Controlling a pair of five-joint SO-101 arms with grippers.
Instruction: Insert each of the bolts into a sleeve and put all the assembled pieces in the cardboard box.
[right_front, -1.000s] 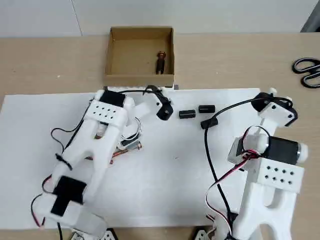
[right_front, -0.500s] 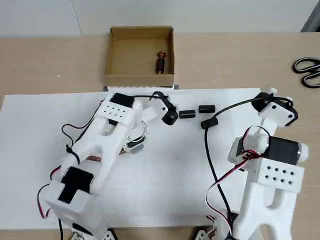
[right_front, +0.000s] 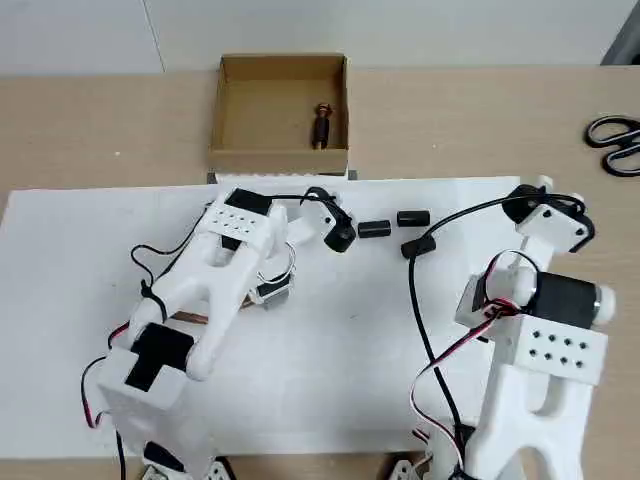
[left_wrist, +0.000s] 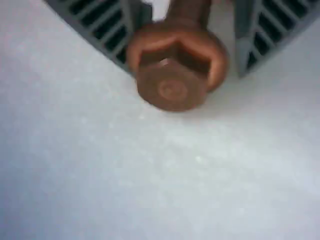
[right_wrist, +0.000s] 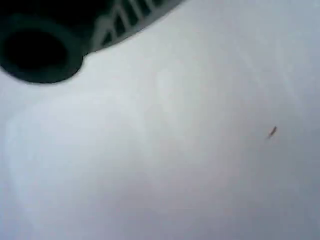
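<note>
Over white paper (left_wrist: 150, 180) | left claw (left_wrist: 185, 20) open around bolt (left_wrist: 172, 70), arm (right_front: 215, 290) stretched forward | right claw (right_wrist: 60, 30) gripping sleeve (right_wrist: 67, 70)

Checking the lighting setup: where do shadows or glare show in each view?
High view: even light, only faint shadows on the white sheet. Left wrist view: a soft shadow lies under the bolt. Right wrist view: no hard shadow or glare by the black sleeve.

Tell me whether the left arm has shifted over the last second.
Yes. The left arm, bolt between its open fingers, has swung right, toward the sleeves, which lie where they were.
</note>
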